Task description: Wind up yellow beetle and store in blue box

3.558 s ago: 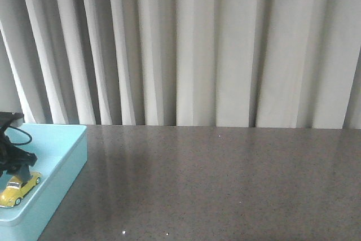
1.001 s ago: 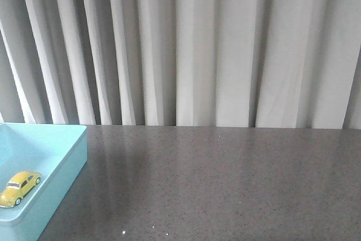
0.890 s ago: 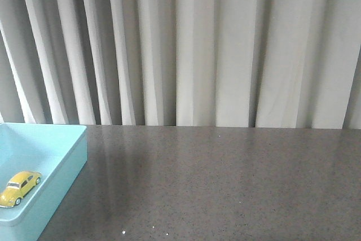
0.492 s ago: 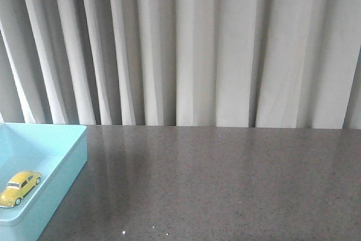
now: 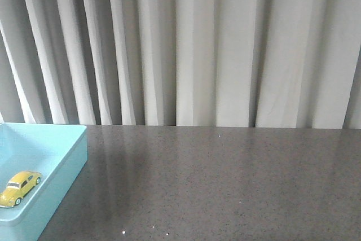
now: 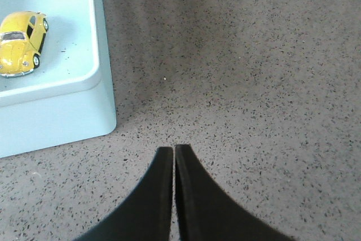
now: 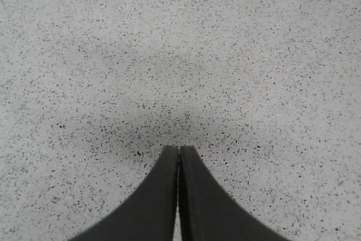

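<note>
beetle [image 5: 20, 188] is sitting stored in the box [image 5: 67, 162]; both hands [image 6: 173, 150] [image 7: 179, 149] are hovering pressed together, empty, over the table [image 5: 225, 184].

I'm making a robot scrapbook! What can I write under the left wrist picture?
Yellow beetle parked inside the blue box, while the shut left gripper hangs over the speckled table.

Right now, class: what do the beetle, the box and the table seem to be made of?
Yellow beetle: glossy painted shell, metal or plastic, unclear. Blue box: smooth matte plastic, by its rounded moulded corners. Table: speckled grey stone-like top, faintly reflective.
</note>
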Controlling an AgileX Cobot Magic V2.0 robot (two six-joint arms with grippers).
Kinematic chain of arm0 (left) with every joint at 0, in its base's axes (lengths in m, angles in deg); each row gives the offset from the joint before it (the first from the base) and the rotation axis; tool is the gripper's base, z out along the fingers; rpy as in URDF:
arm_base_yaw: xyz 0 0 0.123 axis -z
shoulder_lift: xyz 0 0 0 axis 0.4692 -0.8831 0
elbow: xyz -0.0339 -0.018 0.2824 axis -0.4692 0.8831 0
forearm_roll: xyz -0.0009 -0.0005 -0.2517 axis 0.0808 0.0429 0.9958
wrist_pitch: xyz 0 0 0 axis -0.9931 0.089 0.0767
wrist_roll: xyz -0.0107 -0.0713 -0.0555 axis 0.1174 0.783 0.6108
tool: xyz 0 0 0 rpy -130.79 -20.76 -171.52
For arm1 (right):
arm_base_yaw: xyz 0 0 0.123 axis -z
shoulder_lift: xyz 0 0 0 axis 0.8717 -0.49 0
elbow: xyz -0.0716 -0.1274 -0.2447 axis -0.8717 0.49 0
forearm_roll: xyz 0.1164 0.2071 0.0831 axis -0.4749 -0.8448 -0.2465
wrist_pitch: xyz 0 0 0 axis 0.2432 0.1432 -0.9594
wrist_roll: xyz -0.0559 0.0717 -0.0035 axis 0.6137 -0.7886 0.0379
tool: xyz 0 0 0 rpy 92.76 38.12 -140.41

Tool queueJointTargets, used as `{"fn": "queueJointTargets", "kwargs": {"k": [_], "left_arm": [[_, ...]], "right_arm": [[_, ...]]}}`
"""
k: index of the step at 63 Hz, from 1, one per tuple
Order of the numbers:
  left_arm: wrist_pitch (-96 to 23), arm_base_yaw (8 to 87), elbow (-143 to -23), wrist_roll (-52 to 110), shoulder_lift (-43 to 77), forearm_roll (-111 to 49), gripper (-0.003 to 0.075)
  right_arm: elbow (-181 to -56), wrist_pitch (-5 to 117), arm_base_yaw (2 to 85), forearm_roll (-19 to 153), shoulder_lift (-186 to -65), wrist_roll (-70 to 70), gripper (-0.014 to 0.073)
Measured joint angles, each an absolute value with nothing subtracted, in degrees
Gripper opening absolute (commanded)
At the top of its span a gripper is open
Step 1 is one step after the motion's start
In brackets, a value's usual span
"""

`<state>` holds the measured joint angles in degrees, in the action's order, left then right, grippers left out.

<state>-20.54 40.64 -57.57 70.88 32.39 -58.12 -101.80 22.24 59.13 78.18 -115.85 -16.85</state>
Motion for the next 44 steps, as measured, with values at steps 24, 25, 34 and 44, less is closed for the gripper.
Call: {"fn": "queueJointTargets", "kwargs": {"k": [24, 25, 34, 44], "left_arm": [[-39.8, 37.4, -31.9, 70.9, 60.7, -58.2, -0.0007], [-40.4, 37.1, -31.1, 70.9, 61.7, -58.0, -0.0007], [-43.0, 33.9, -25.7, 70.9, 70.8, -56.1, -0.0007], [-43.2, 33.3, -24.4, 70.9, 75.0, -55.8, -0.0007]], "right_arm": [[-101.8, 22.2, 59.1, 78.2, -115.9, -16.9, -0.0007], [-101.8, 22.2, 59.1, 78.2, -115.9, -16.9, -0.0007], [-101.8, 22.2, 59.1, 78.2, -115.9, -16.9, -0.0007], [-101.8, 22.2, 59.1, 78.2, -115.9, -16.9, -0.0007]]}}
